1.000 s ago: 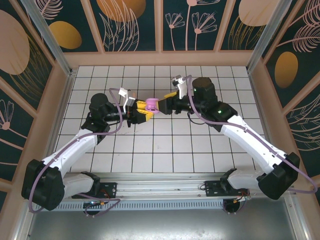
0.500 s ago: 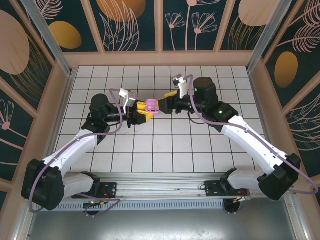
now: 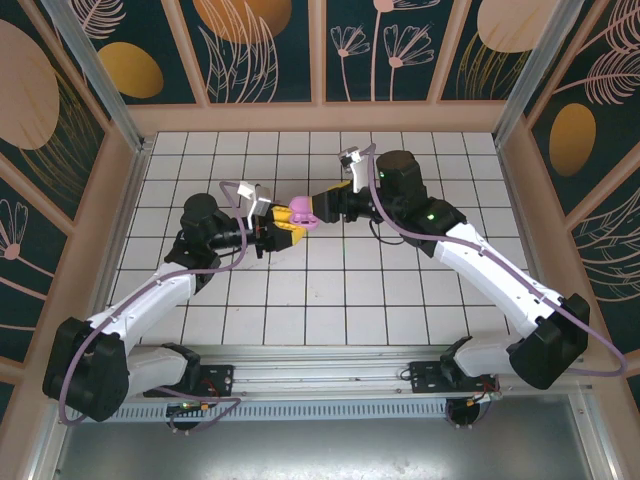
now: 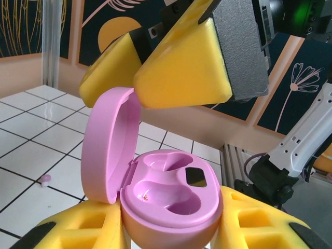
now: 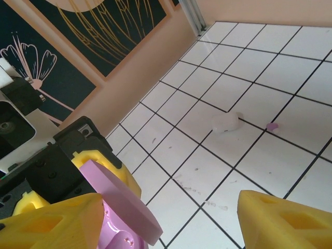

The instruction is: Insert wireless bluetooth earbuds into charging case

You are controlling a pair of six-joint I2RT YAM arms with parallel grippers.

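The pink charging case (image 4: 171,192) is held above the tiles with its lid standing open, and both of its wells are empty. My left gripper (image 4: 171,231) is shut on the case body (image 3: 300,213). Open, my right gripper (image 5: 168,223) hangs just above the lid, its yellow fingers (image 4: 181,62) over the top of the lid and one finger close against it (image 5: 111,207). A small white earbud (image 5: 225,123) lies on the tiles with a tiny pink speck (image 5: 272,126) beside it. Another pale speck (image 4: 45,180) lies on the floor below the case.
The white tiled floor (image 3: 330,290) is walled by a wooden rim (image 3: 320,118) at the back and both sides. Both arms meet over the middle of the back half (image 3: 318,208).
The right arm has swung a little to the left and back, bringing its fingers closer over the lid. The left gripper keeps hold of the case, almost unmoved.
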